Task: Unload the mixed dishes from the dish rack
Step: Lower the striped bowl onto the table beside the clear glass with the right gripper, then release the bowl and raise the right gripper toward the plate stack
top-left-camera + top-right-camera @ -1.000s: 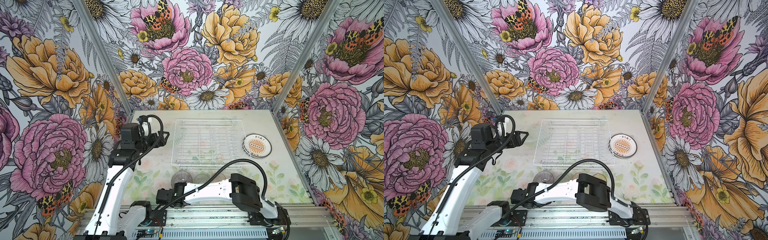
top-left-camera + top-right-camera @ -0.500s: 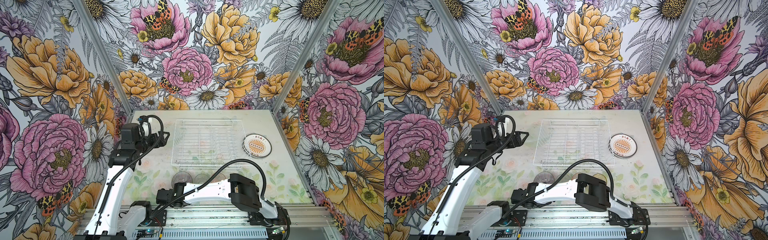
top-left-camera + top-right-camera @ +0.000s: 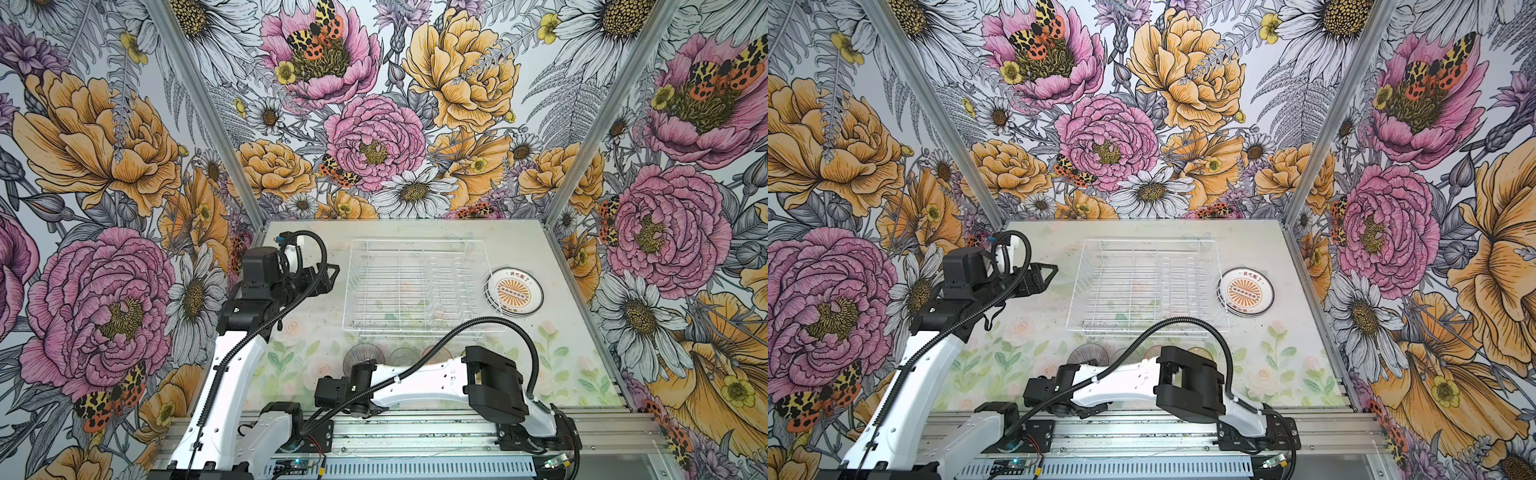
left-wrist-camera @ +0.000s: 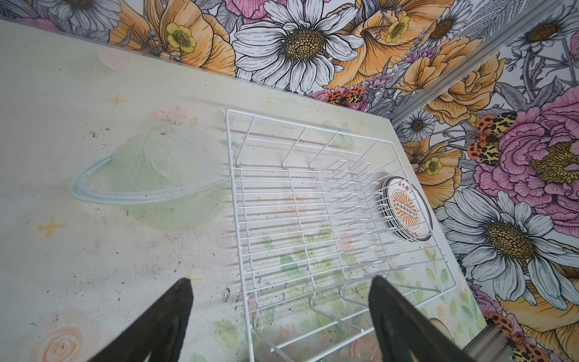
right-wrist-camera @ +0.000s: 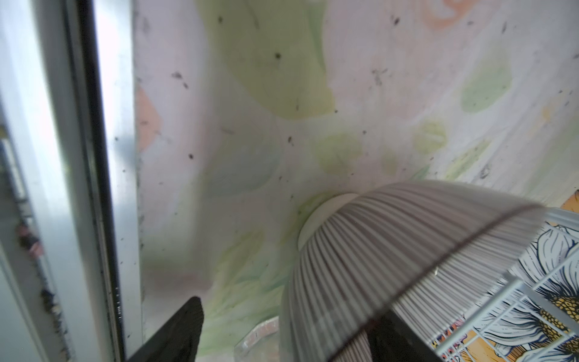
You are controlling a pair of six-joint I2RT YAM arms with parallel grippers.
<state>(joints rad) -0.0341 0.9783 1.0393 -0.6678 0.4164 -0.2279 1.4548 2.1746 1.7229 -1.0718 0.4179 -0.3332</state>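
The white wire dish rack (image 3: pixel 419 286) stands at mid-table with nothing in it. A stack of plates (image 3: pixel 514 291), orange sunburst on top, lies just right of it. In front of the rack stand the purple-striped bowl (image 3: pixel 364 357) and glass tumblers (image 3: pixel 405 356). My right gripper (image 5: pixel 288 322) reaches across the front and is open astride the bowl (image 5: pixel 391 250)'s rim: one finger inside, one outside and well clear. The bowl rests on its white foot. My left gripper (image 4: pixel 282 313) hovers open and empty by the rack (image 4: pixel 313 203)'s left edge.
The aluminium front rail (image 5: pixel 62 156) runs close beside the right gripper. A clear tumbler (image 5: pixel 260 335) stands right next to the bowl. Flowered walls enclose the table on three sides. Bare tabletop (image 4: pixel 109 219) lies left of the rack.
The right gripper's jaws have spread apart and let go of the striped bowl, which now stands on the table. The left arm has stayed where it was.
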